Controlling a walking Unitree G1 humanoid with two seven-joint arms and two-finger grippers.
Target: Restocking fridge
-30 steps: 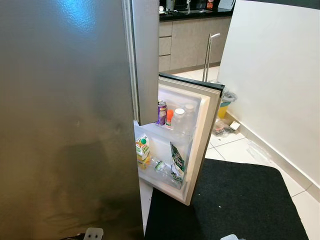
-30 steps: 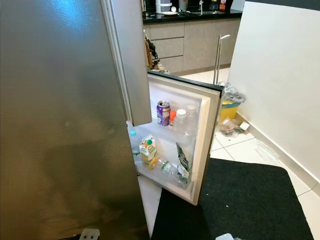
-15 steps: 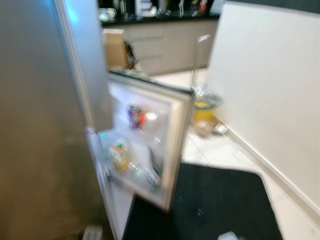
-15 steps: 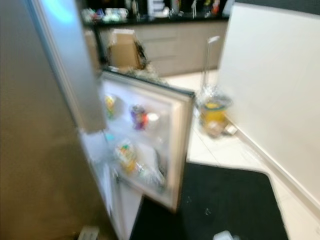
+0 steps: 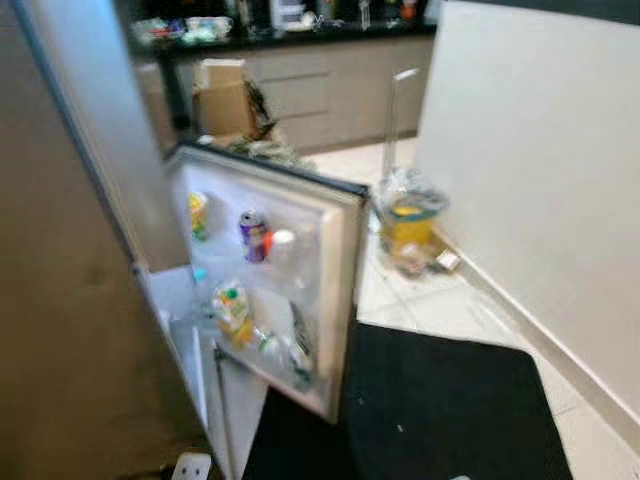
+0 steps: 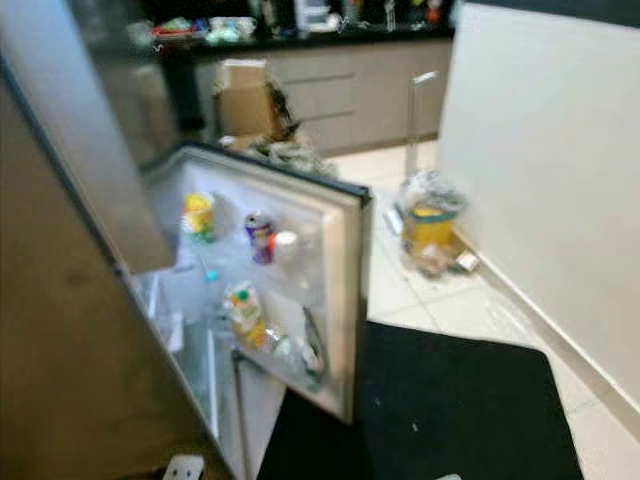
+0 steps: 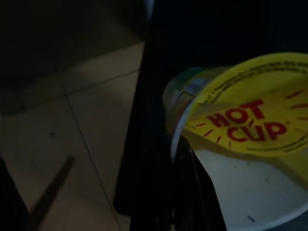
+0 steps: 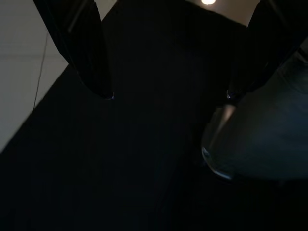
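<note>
My left gripper point(image 7: 184, 156) is shut on a paper noodle cup point(image 7: 240, 139) with a yellow "HOT CUP" lid, held low over the floor tiles and the mat's edge. The right gripper point(image 8: 169, 95) hangs open above the black mat, with nothing between its fingers. Ahead, the fridge's lower door point(image 5: 338, 290) stands open. Its shelves hold a purple can point(image 5: 252, 235), a white-capped bottle point(image 5: 282, 245), a yellow cup point(image 5: 198, 212) and a juice carton point(image 5: 232, 310). The closed upper door point(image 5: 90, 150) rises on the left.
A black mat point(image 5: 440, 400) covers the floor to the right of the open door. A white wall point(image 5: 530, 180) runs along the right. Behind the door stand a bin with a yellow bag point(image 5: 405, 220), a cardboard box point(image 5: 225, 100) and kitchen cabinets point(image 5: 320, 90).
The camera has swung around the open door, so more of its inner shelves and the kitchen behind come into view. The items on the shelves have not moved.
</note>
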